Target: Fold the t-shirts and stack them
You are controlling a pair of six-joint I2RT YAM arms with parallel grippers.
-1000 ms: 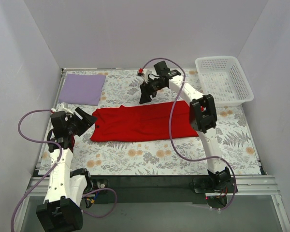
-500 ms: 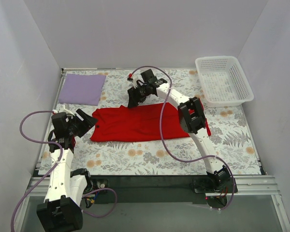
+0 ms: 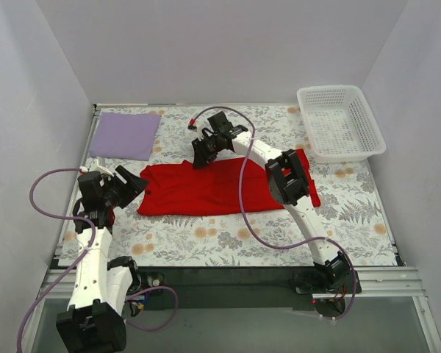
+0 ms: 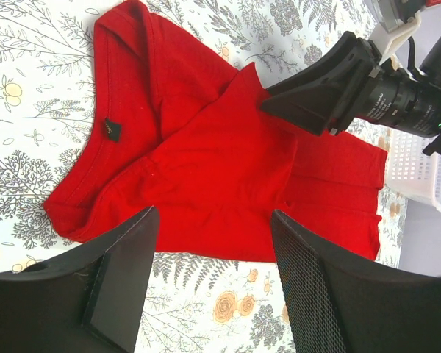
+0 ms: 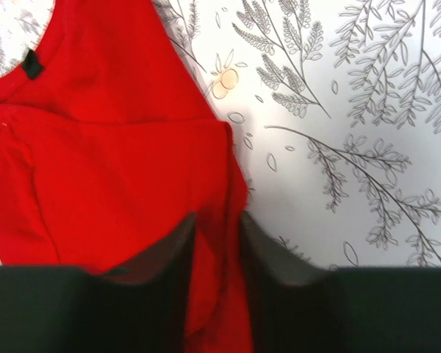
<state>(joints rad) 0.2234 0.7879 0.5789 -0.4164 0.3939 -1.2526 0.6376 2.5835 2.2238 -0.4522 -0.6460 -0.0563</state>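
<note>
Top view: the red t-shirt (image 3: 206, 190) lies spread mid-worktop (image 3: 206, 235), and the lavender t-shirt (image 3: 125, 135) lies flat at the far left corner

Left wrist: the left tool (image 4: 213, 215) hangs released over the collar end

Right wrist: the right tool (image 5: 218, 220) is closing on the red shirt's far edge, so a fold seems nearly in hand; next, that edge likely needs carrying across

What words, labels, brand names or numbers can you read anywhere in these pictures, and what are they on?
No text can be read in any view.
Black neck label on the red t-shirt: too small to read, if it bears any print at all.
Lavender t-shirt, white mesh basket, floral table cover: no lettering shows.
</note>
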